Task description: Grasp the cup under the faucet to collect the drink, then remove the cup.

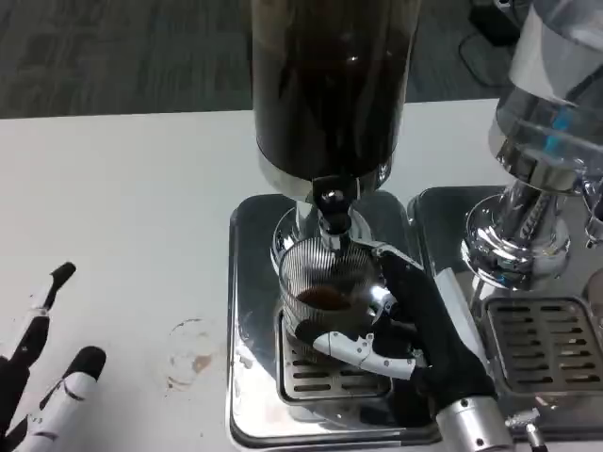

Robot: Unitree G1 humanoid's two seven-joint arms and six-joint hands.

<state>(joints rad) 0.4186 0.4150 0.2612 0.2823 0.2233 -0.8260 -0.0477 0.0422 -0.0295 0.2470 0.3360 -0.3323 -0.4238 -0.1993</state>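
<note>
A clear ribbed cup [325, 297] stands on the drip grate [316, 375] right under the black faucet [331, 218] of the dark drink dispenser [330, 85]. A little brown drink lies in the cup's bottom. My right hand [415, 325] wraps around the cup from the right, its fingers curled across the cup's front and side. My left hand [42, 377] hovers over the table's lower left with its fingers spread and nothing in them.
A second dispenser [542, 151] with its own chrome tray and grate [542, 344] stands close on the right. The chrome base [247, 282] surrounds the cup. A faint stain ring [193, 353] marks the white table left of the base.
</note>
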